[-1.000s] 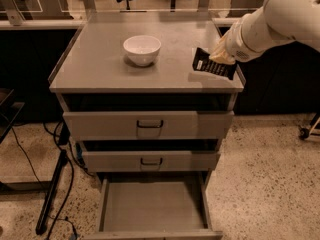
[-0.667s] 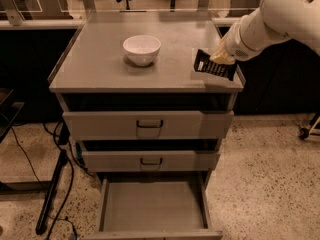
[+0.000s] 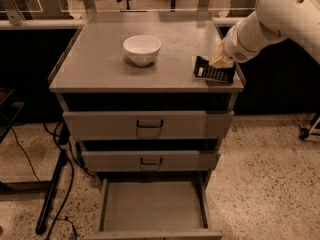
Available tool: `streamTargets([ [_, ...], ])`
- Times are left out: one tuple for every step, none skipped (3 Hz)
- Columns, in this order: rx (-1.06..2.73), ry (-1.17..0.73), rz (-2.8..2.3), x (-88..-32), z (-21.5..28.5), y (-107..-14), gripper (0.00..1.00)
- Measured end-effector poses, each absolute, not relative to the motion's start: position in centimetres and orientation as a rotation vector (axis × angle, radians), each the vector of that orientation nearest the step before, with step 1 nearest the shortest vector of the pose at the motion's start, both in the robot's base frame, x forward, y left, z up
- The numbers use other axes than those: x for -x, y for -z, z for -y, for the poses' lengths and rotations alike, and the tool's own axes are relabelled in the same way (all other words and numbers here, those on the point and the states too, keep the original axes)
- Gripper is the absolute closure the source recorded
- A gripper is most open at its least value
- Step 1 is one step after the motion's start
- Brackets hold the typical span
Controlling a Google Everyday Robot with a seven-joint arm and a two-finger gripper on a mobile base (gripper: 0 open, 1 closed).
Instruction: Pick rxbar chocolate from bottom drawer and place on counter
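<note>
The rxbar chocolate [image 3: 213, 70], a flat black bar with pale lettering, lies at the right edge of the counter [image 3: 100, 64]. My gripper [image 3: 220, 60] reaches down from the upper right and is shut on the bar's far edge, with the bar low on the counter surface. The bottom drawer [image 3: 152, 206] is pulled out at the foot of the cabinet, and its grey tray holds nothing that I can see.
A white bowl [image 3: 142, 48] stands on the counter, left of the bar. The two upper drawers [image 3: 149, 125] are partly out. A dark stand and cables [image 3: 52, 189] lie on the floor at the left. A caster [image 3: 302, 132] shows at the right.
The gripper and the bar have moved slightly down onto the counter's right edge. The bowl and drawers have not moved.
</note>
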State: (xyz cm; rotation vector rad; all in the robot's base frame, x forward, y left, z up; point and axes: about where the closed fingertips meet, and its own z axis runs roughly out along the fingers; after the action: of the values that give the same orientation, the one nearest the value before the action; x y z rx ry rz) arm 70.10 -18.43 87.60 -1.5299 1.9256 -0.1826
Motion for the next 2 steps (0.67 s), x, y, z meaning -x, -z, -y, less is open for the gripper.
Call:
streamTargets([
  [1.557,0.159,-1.928,-70.44,18.23,-86.91,1.00],
  [1.579,0.125,-1.915,-70.81,17.73,-86.51,0.98],
])
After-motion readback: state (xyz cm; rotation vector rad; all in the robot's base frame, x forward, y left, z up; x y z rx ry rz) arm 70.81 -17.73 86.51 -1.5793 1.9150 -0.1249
